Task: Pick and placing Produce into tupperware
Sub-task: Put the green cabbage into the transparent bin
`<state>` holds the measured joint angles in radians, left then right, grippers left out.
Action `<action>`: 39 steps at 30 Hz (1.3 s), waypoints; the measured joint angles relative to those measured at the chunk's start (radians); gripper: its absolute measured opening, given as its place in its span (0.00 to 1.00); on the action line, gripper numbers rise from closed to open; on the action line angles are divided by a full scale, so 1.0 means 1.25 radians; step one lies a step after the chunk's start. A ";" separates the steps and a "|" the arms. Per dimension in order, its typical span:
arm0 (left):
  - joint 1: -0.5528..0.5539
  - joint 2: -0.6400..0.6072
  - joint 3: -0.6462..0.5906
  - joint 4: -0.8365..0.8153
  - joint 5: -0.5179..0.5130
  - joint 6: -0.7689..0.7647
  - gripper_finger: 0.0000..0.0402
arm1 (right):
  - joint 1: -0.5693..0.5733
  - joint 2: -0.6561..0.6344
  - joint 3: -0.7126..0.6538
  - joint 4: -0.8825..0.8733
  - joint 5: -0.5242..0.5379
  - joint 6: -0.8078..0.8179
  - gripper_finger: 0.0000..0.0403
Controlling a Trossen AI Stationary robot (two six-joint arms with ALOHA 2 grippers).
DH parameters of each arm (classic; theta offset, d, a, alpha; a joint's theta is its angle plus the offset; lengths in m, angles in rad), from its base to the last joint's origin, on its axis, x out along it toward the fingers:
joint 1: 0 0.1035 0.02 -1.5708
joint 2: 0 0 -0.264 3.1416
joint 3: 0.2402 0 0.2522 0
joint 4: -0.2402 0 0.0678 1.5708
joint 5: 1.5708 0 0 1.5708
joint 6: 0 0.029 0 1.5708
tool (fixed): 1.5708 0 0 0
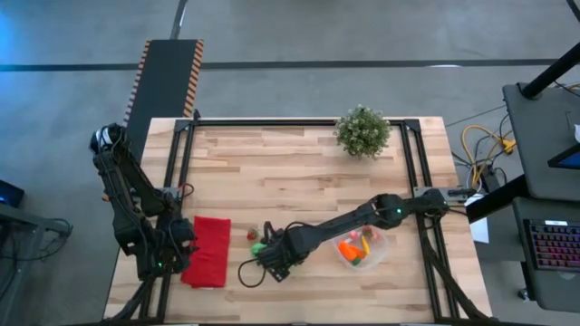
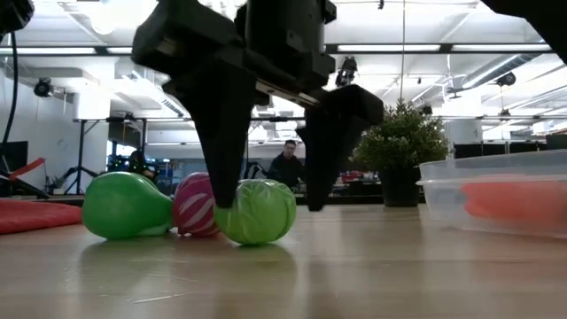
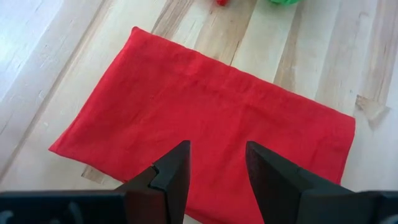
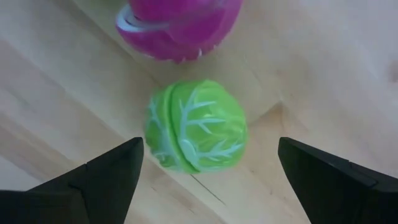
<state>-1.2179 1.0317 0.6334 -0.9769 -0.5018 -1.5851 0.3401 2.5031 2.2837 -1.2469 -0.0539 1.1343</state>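
Here's the wooden counter [image 1: 299, 163], wide and pale, with a green potted plant [image 1: 363, 130] sitting near its far edge. Over on the left side, a red folded cloth [image 1: 208, 250] lies flat, and the left end effector [image 3: 214, 168] hangs right above it, fingers narrowly parted, gripping nothing, the cloth filling its wrist view.

Now to the right: the tupperware [image 1: 364, 248], round and clear, sits near the front right of the counter with orange, yellow, green and red pieces of produce already inside. From table height its see-through wall [image 2: 496, 199] shows orange through the plastic.

And here's the action! The right arm reaches across from the right side toward the middle of the counter, and the right end effector [image 4: 208, 171] is down low with its fingers spread wide, straddling a green cabbage-like ball [image 4: 196, 124]. That ball rests on the counter between the two dark fingers, neither one touching it in the wrist view. In the low view, one finger stands in front of the ball's left half and the other just to its right.

Just beyond it, touching or nearly so, sits a pink-purple striped piece [image 2: 195, 204], and beside that a green pear-shaped piece [image 2: 127, 206]. A small red piece [image 1: 252, 234] lies near the cloth.
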 joint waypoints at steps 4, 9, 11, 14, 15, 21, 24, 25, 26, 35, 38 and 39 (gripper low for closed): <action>0.000 0.000 0.000 0.000 0.001 0.001 0.35 | 0.000 0.003 -0.012 0.010 -0.005 -0.001 0.91; 0.000 0.000 0.000 0.002 0.002 -0.002 0.35 | -0.002 0.003 -0.011 0.039 -0.004 -0.017 0.88; 0.000 0.000 0.000 0.004 0.002 -0.003 0.35 | -0.004 0.003 -0.011 0.045 -0.005 -0.027 0.87; 0.000 0.000 0.000 0.007 0.002 -0.003 0.35 | -0.008 0.003 -0.011 0.045 -0.004 -0.043 0.84; 0.000 0.000 0.000 0.007 0.002 -0.003 0.35 | -0.010 0.003 -0.011 0.045 -0.004 -0.049 0.82; 0.000 0.000 0.000 0.008 0.002 -0.004 0.35 | -0.018 0.003 -0.011 0.047 -0.004 -0.068 0.81; 0.000 0.000 0.000 0.008 0.001 -0.004 0.35 | -0.018 0.003 -0.012 0.047 -0.005 -0.073 0.81; 0.000 0.000 0.000 0.008 0.000 -0.004 0.35 | -0.018 0.003 -0.014 0.048 -0.005 -0.073 0.81; 0.000 0.000 0.000 0.008 0.000 -0.004 0.35 | -0.018 0.003 -0.018 0.049 -0.005 -0.073 0.81; 0.000 0.000 0.000 0.009 0.000 -0.004 0.35 | -0.020 0.001 -0.059 0.071 -0.046 -0.073 0.81; 0.000 0.000 0.000 0.008 0.000 -0.004 0.35 | -0.020 0.001 -0.058 0.071 -0.046 -0.078 0.81; 0.000 0.000 0.000 0.008 0.000 -0.004 0.35 | -0.021 0.001 -0.056 0.071 -0.046 -0.082 0.81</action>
<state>-1.2175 1.0317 0.6334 -0.9665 -0.5022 -1.5902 0.3139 2.5046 2.2135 -1.1576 -0.1112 1.0322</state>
